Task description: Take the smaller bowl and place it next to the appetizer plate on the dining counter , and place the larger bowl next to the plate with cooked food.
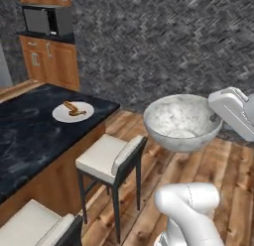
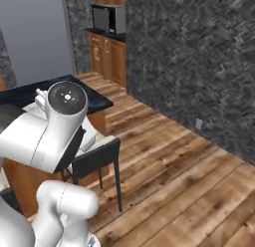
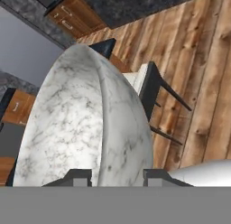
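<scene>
- Gripper (image 3: 116, 175) was clamped on the rim of the larger bowl (image 3: 85, 123) in the hand view: I saw one dark fingertip on the inside of the wall and one on the outside, with the bowl's edge running up between them. Past the bowl's right edge I had open wooden floor (image 3: 198, 83), and a dark-framed stool (image 3: 151, 83) sat close behind it.
- From the left base view, I saw the larger bowl (image 1: 181, 122) held in the air over the floor, well clear of the dining counter (image 1: 30, 136). The plate with cooked food (image 1: 73, 111) lay near the counter's far corner, with bare black top on its near side. A cushioned stool (image 1: 110, 158) stood between the counter's edge and the bowl.
- From the right base view, I had the arm's elbow blocking the bowl; the dining counter (image 2: 97, 102) showed its corner behind it, and wide floor (image 2: 174, 176) ran to the stone wall (image 2: 199, 57).
</scene>
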You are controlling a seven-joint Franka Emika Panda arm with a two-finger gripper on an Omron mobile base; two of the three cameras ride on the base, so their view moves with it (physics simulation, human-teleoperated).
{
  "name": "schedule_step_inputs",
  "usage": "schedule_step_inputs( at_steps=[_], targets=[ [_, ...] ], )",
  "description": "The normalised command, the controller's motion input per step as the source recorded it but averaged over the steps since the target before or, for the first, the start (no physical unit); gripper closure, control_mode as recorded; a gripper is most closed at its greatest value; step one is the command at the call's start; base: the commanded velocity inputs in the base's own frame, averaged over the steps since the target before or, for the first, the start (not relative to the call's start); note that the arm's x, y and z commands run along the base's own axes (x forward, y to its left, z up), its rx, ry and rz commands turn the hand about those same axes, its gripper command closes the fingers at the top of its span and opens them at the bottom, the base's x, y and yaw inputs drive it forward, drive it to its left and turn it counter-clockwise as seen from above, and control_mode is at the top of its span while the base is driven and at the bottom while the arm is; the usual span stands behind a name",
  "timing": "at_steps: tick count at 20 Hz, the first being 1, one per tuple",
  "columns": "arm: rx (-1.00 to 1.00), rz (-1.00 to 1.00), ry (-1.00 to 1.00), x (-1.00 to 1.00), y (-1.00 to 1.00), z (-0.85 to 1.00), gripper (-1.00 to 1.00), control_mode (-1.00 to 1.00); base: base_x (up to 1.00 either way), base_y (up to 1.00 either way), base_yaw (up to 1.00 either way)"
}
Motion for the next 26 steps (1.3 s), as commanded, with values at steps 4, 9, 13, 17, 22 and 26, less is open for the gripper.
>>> schedule_step_inputs(
  at_steps=[4, 9, 13, 17, 22, 26],
  targets=[
    [0.0, 0.0, 0.0, 0.0, 0.0, 0.0, 1.0, 1.0, 0.49, -0.85, 0.62],
    [0.0, 0.0, 0.0, 0.0, 0.0, 0.0, 1.0, 1.0, 0.1, -0.46, 0.81],
    [0.0, 0.0, 0.0, 0.0, 0.0, 0.0, 1.0, 1.0, 0.07, -0.38, 0.87],
    [0.0, 0.0, 0.0, 0.0, 0.0, 0.0, 1.0, 1.0, 0.42, -0.71, 0.71],
    [0.0, 0.0, 0.0, 0.0, 0.0, 0.0, 1.0, 1.0, 0.27, -0.81, 0.12],
    [0.0, 0.0, 0.0, 0.0, 0.0, 0.0, 1.0, 1.0, 0.39, -0.38, 0.0]
  ],
)
